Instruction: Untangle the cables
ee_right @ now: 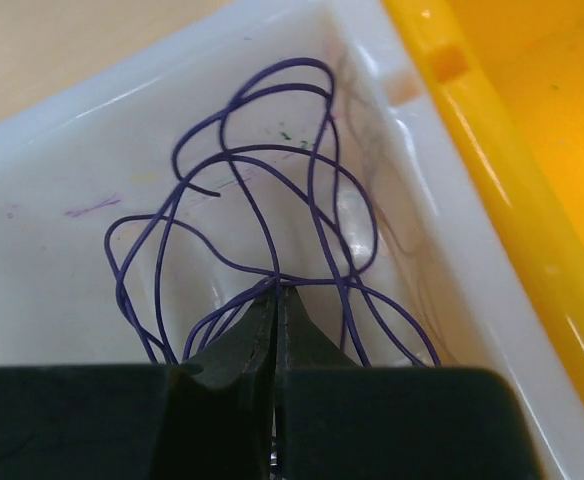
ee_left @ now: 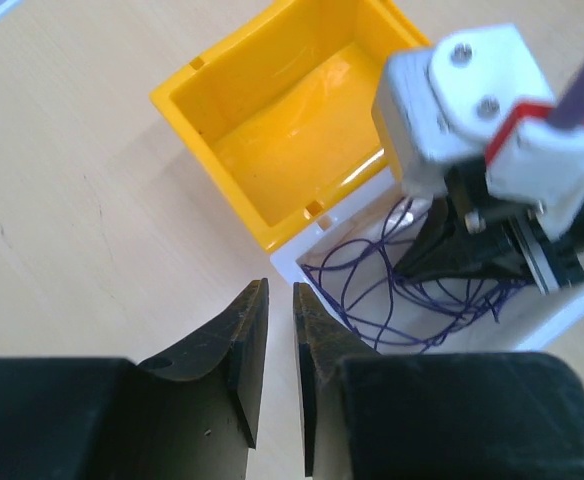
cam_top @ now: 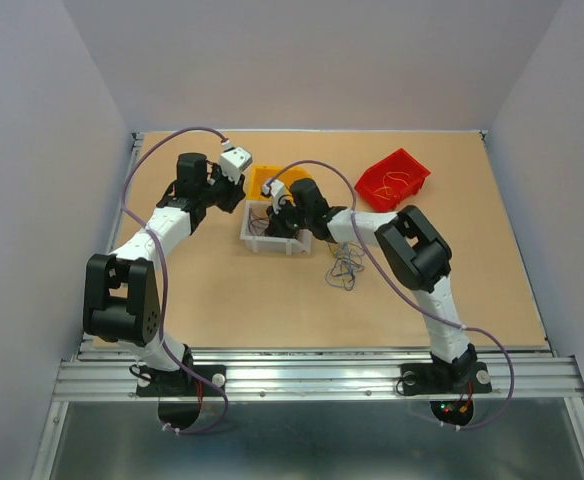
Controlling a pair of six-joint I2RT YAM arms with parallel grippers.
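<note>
Top view: a loose clump of cables (cam_top: 345, 268) lies on the table (cam_top: 222, 300) at centre frame, just right of the white bin (cam_top: 262, 245).

Left wrist view: the left gripper (ee_left: 280, 290), bottom centre, has its fingers narrowly apart and empty, near the yellow bin (ee_left: 272, 130).

Right wrist view: the right gripper (ee_right: 275, 292) has its fingers together, pinching purple cables (ee_right: 272, 170) inside the white bin. The step in hand looks like depositing a separated strand. The next move calls for parting the fingers and lifting clear without snagging the loops.

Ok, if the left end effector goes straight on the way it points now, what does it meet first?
Probably the near corner of the white bin, beside the yellow bin. The left end effector hangs above them, so depth is uncertain.
</note>
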